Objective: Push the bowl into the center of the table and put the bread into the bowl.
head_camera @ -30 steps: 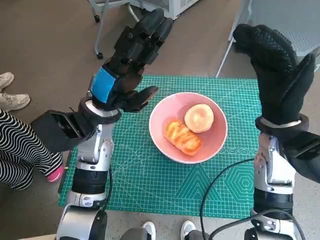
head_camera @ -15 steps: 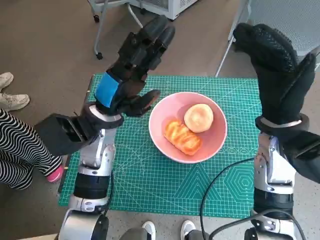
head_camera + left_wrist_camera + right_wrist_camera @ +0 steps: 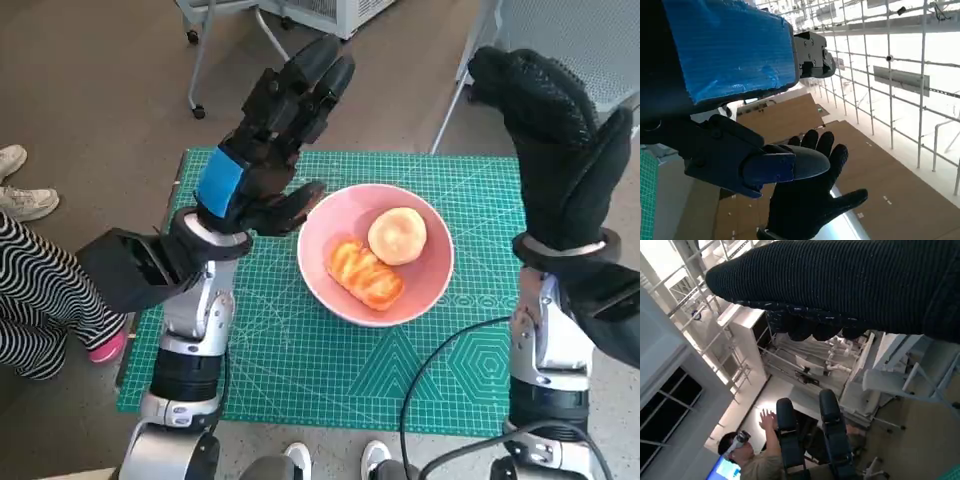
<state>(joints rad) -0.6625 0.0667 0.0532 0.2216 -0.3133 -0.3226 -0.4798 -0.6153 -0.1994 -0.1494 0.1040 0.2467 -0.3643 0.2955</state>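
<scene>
Your left hand (image 3: 262, 150) raised above table's left side, fingers spread, holding nothing. Your right hand (image 3: 555, 150) raised at right edge, fingers apart, nothing held. Pink bowl (image 3: 431, 283) sits near middle of green mat (image 3: 300, 360). Inside bowl: round bread (image 3: 397, 236) and glazed oblong bread (image 3: 365, 274), touching each other.
</scene>
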